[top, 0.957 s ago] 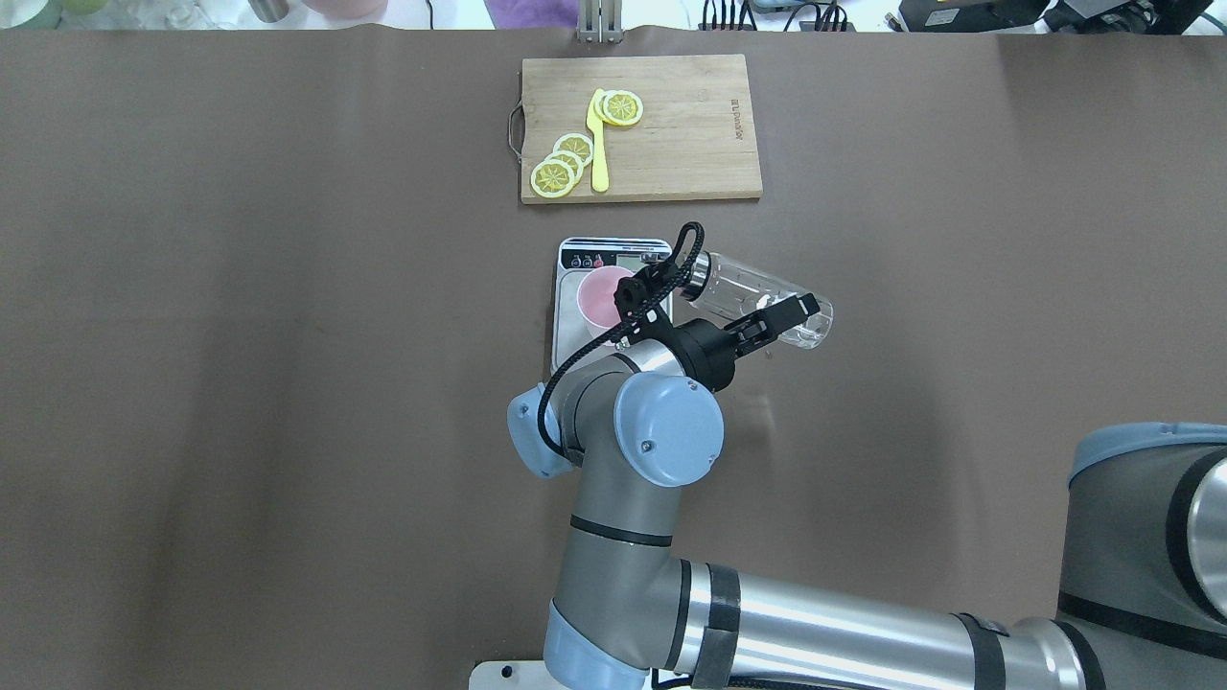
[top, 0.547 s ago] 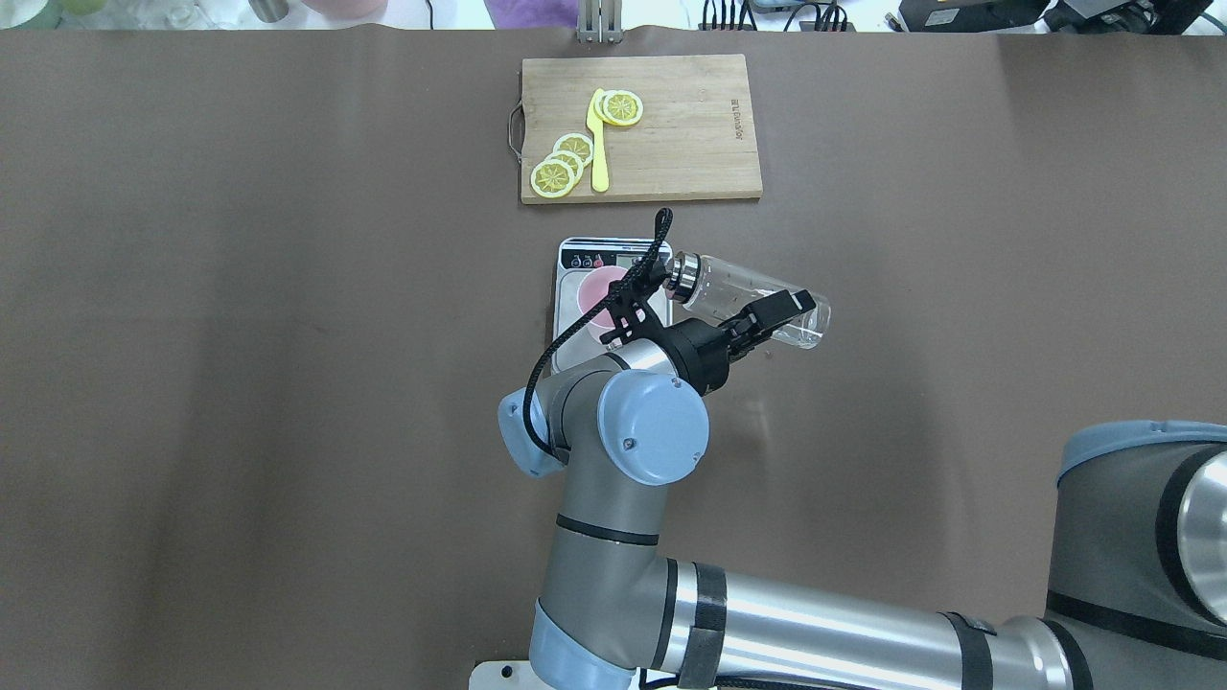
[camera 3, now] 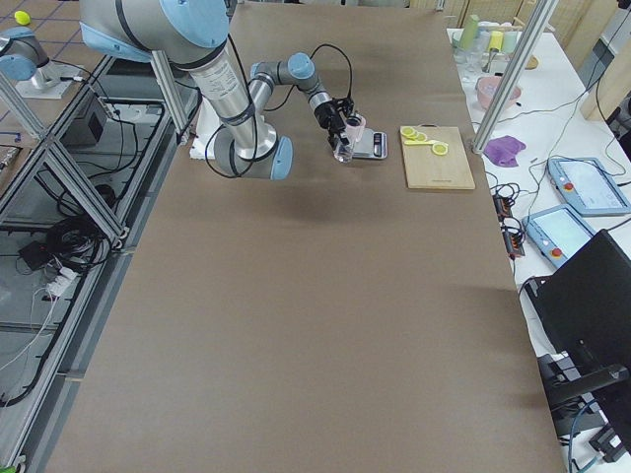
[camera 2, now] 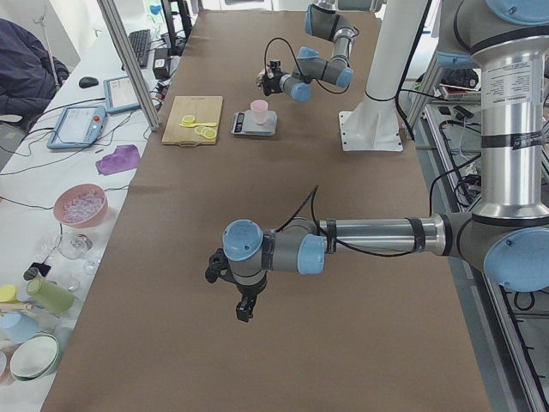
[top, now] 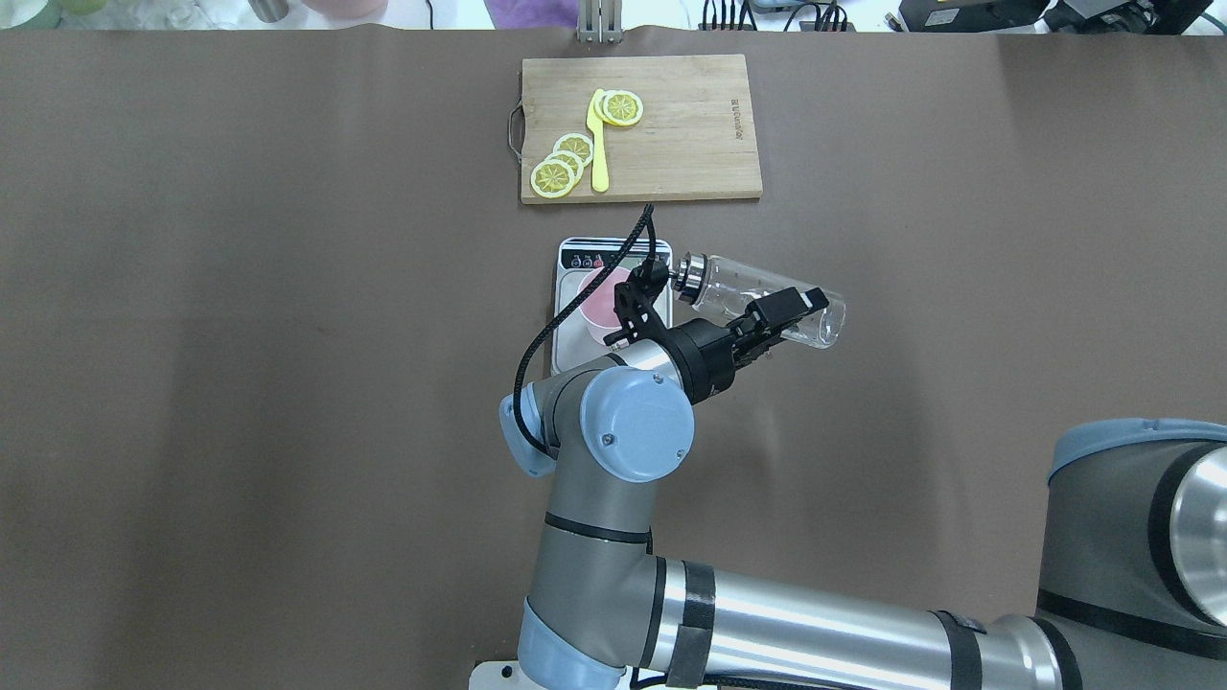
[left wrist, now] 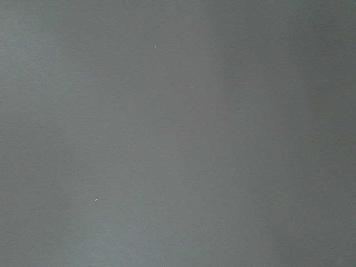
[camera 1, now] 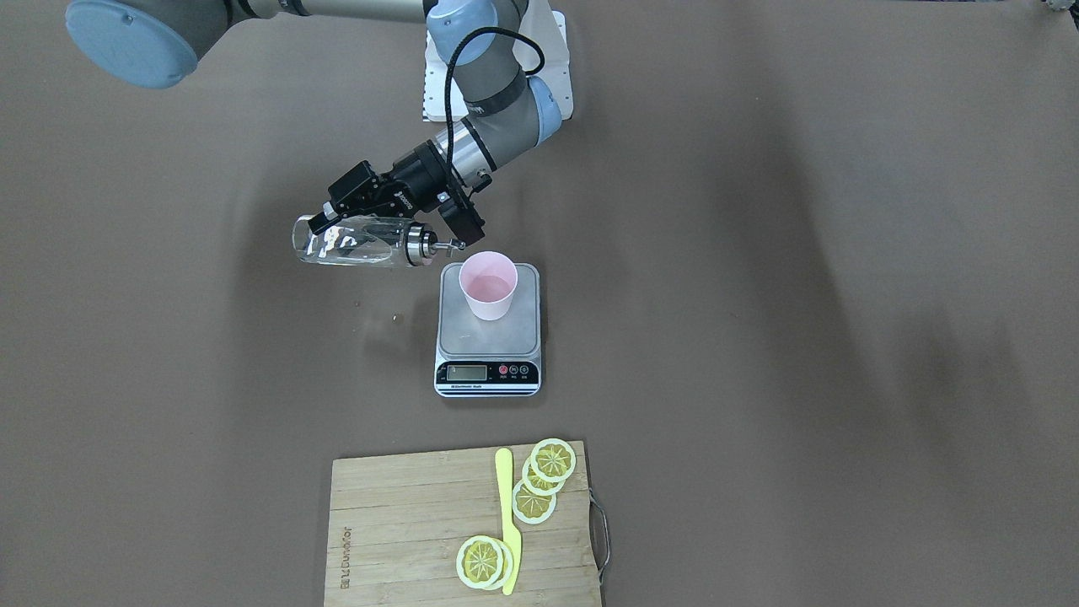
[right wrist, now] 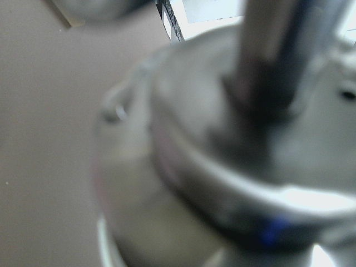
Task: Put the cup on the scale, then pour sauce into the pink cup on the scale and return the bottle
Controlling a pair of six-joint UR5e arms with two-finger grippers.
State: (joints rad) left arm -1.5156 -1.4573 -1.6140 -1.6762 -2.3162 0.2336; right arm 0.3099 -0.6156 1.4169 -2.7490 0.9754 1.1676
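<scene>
Drawn slightly back from the small pale pink cup (camera 1: 487, 291) on the silver-grey scale (camera 1: 489, 335), your right gripper (top: 788, 311), forearm outstretched, clamps its jaws on the transparent cylindrical bottle (camera 1: 362, 244), held near-horizontal. You cannot tell the left gripper's (camera 2: 243, 306) jaws.

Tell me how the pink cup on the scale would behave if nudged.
Probably light: the pink cup looks like small thin plastic. It tapers to a narrower base, so it may tip. On the smooth platform of the scale it could slide.
</scene>
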